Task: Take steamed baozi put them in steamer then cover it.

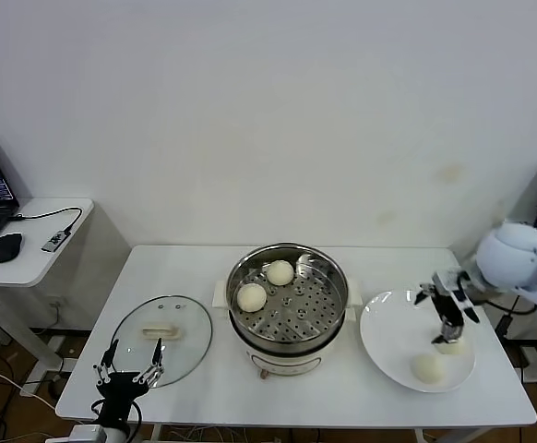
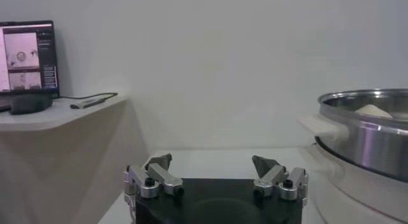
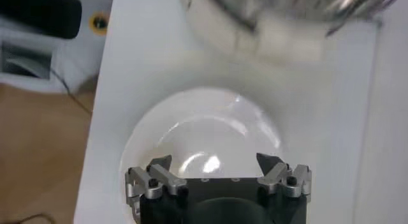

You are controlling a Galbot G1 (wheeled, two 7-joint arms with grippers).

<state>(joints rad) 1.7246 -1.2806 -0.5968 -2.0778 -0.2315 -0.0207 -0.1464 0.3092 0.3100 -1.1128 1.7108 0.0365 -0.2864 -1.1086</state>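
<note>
The steamer (image 1: pixel 288 297) stood at the middle of the white tabletop (image 1: pixel 185 383), its shiny steel bowl on a cream-white base with side handles. Two steamed baozi lay on its perforated tray: one (image 1: pixel 280 272) toward the far side and one (image 1: pixel 252 296) toward the robot's left, near each other but apart. To the steamer's right sat a white plate (image 1: pixel 388 341) holding the other two baozi, one (image 1: pixel 427 367) near the plate's front rim and one (image 1: pixel 450 346) just beyond it.

The right hand (image 1: pixel 448 329) hung over the plate, pointing down directly above the farther bun, still well clear of it. In the right wrist view its fingers (image 3: pixel 159 170) stood spread wide with nothing between them, the plate's rim (image 3: pixel 137 133) below and the steamer's base (image 3: pixel 255 37) beyond.

The left hand (image 1: pixel 130 363) waited raised above the tabletop's front left edge, beside the glass lid (image 1: pixel 181 323), which lay flat with its cream handle up. Its fingers (image 2: pixel 158 163) were likewise spread and empty, and the steamer's steel wall (image 2: pixel 366 133) showed off to one side
</note>
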